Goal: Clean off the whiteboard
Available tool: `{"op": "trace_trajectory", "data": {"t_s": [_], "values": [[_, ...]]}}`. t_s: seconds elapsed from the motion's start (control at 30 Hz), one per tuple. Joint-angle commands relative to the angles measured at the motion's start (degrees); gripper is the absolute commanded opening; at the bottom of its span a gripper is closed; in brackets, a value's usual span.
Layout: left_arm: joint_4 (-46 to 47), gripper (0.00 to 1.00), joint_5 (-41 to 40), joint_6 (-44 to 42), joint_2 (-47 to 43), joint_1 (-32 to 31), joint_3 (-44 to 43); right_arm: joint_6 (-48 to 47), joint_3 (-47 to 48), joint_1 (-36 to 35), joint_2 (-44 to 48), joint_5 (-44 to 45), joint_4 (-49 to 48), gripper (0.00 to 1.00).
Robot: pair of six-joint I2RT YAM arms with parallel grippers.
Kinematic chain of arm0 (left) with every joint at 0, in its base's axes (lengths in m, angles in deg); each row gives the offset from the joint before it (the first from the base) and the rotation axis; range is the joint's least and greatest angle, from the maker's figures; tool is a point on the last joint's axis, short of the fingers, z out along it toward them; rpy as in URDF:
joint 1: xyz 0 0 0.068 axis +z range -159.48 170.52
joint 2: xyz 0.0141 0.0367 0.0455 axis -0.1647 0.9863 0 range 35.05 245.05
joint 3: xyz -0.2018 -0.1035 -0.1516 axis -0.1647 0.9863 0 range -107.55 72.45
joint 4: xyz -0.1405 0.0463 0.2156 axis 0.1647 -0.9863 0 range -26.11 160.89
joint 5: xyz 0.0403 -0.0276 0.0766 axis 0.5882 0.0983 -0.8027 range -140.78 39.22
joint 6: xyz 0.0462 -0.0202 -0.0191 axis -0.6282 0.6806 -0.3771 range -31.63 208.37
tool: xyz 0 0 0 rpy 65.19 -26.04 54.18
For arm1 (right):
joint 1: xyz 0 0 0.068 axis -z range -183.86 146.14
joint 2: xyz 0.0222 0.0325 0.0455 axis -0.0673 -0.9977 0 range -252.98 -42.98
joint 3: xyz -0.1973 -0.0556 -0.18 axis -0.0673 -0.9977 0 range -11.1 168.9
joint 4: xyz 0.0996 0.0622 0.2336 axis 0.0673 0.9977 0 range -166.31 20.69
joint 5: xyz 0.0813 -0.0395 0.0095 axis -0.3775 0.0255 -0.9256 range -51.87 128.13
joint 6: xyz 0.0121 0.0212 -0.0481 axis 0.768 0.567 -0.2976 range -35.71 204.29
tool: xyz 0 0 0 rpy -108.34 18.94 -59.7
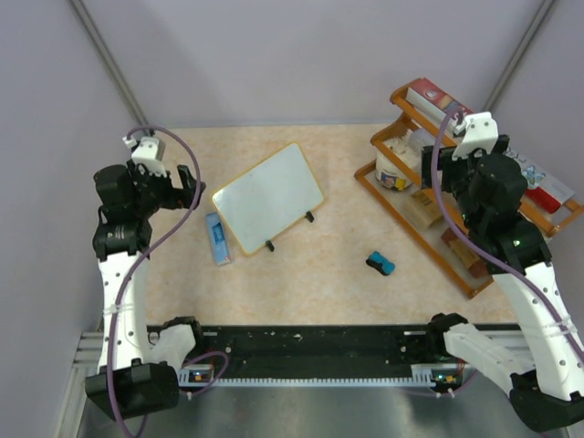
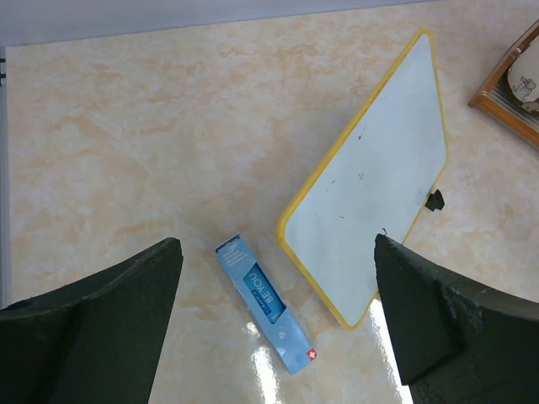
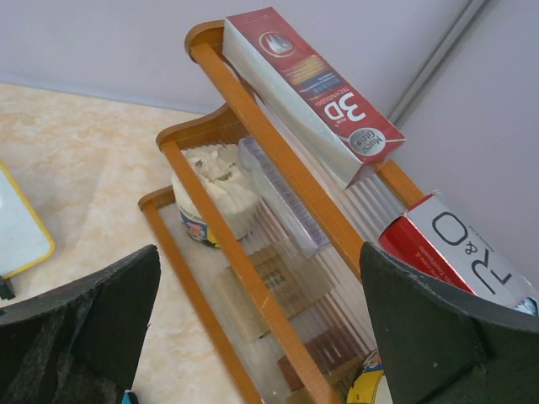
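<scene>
- The right wrist view cuts the whiteboard point(image 3: 18, 225) down to one corner at 9 o'clock. The wooden rack's point(image 3: 253, 286) lower items are blurred.
- Overhead: one whiteboard lying left of table centre, two black feet point(image 1: 270, 245), one blue marker box point(image 1: 218, 238) just beside it at 7 o'clock, and one eraser point(image 1: 380, 264) well apart at 4 o'clock.
- Faint marks on the board show only in the left wrist view.
- The left gripper point(image 2: 278, 337) and right gripper point(image 3: 261, 337) are both spread wide, holding nothing.

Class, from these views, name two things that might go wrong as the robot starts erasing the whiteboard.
1. The whiteboard is unheld; wiping may slide it into the blue box lying beside it.
2. The eraser lies near the wooden rack; a reach for it might bump the rack.
</scene>
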Motion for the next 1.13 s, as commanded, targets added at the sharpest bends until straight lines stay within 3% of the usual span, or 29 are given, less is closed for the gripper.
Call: {"op": "trace_trajectory", "data": {"t_s": [0.0, 0.5, 1.1], "values": [[6.02, 0.99, -0.84, 1.56, -0.01, 0.1, 1.15, -1.18, 0.94, 0.68, 0.27, 4.44, -4.43, 0.99], [11.64, 0.99, -2.07, 1.29, 1.4, 0.1, 3.88, -1.01, 0.06, 0.76, -1.75, 5.59, -5.57, 0.99], [12.09, 0.99, -1.81, 1.38, 1.84, 0.01, 3.35, -0.48, -1.08, 0.76, -1.58, 4.8, -5.92, 0.99]]}}
